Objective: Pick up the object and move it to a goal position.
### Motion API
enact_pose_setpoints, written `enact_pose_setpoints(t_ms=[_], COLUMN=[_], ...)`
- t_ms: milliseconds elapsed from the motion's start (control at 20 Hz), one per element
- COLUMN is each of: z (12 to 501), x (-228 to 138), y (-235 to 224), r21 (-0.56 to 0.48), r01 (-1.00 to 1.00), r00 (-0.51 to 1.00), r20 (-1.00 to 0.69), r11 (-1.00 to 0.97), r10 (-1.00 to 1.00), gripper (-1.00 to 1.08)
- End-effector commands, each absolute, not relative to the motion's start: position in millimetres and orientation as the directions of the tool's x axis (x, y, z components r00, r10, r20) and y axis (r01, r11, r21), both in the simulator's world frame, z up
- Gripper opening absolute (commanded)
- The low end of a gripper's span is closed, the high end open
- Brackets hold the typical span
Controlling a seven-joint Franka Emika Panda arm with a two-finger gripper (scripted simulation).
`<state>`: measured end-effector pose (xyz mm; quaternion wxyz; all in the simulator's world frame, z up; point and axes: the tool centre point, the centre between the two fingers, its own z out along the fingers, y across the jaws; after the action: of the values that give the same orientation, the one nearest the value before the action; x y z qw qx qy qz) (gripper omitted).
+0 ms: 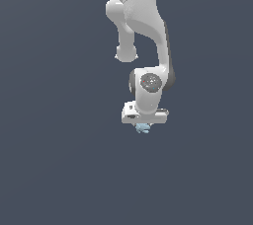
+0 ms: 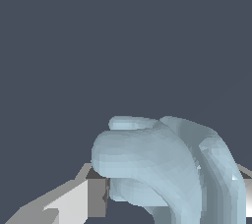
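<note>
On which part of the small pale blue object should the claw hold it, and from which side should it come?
Probably across the thick base where the curved prongs of the pale blue object join, coming from directly above. The claw already straddles it there, a finger beside it; the tips fan out and look slippery.

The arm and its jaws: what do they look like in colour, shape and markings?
The arm is glossy white, built of rounded tubular links with dark bands at the joints. One joint cap is a dark grey disc with small specks. The hand is a flat white box; the gripper below it is mostly hidden. In the wrist view the jaws are pale grey blocks with darker inner faces. No cables show.
</note>
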<state>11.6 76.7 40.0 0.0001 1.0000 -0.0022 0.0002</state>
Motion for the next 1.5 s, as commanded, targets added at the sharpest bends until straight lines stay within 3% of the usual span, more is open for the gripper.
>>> enact_pose_setpoints(t_ms=[0,700,1450], z=[40,97,262], x=[12,-2,-40], y=[77,82,98], r21=[0.0,0.0,0.001], r01=[-0.004,-0.004,-0.004], r00=[1.0,1.0,1.0], r20=[0.001,0.001,0.001], r11=[-1.0,-1.0,-1.0], r10=[-0.004,-0.004,-0.004], gripper=[-1.0,-1.0,-1.0])
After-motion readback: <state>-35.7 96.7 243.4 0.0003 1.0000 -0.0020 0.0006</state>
